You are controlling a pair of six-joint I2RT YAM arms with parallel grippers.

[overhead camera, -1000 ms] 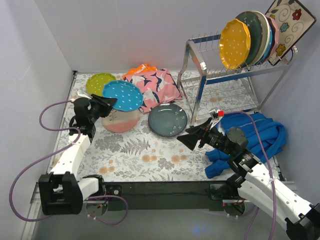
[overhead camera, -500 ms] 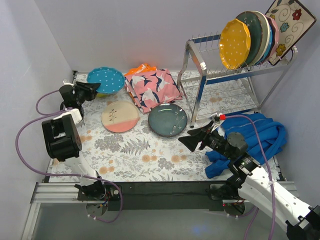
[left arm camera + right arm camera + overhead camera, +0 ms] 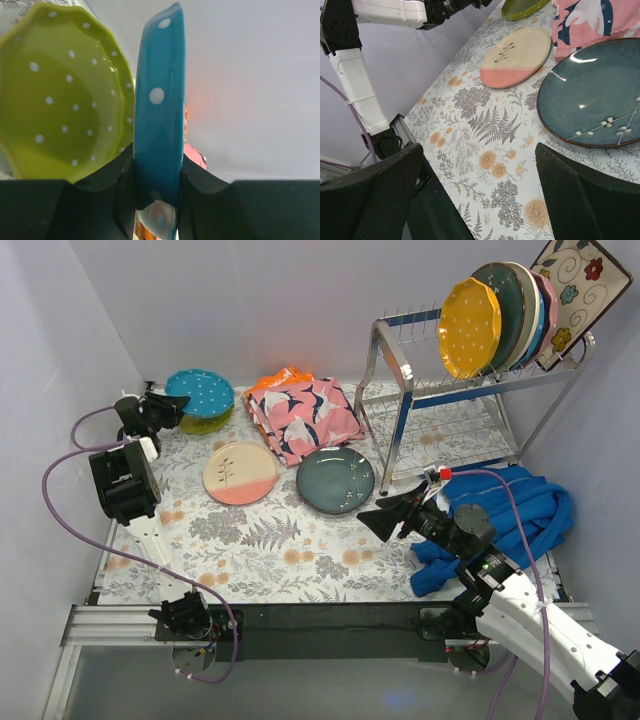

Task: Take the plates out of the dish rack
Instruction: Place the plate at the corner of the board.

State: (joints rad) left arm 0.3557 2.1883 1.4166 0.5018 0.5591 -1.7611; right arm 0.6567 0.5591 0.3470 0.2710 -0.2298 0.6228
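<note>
L gripper pinches the blue plate by its rim at the far-left corner, over the lime plate; in the wrist view blue sits edge-on between the pads, lime just beside. R gripper is spread wide, nothing in it, well above the table near the teal plate, w/ the cream-pink plate further left. Rack at far right holds the orange plate, others packed behind, & the square plate on top.

Blue plate clamped over lime plate
</note>
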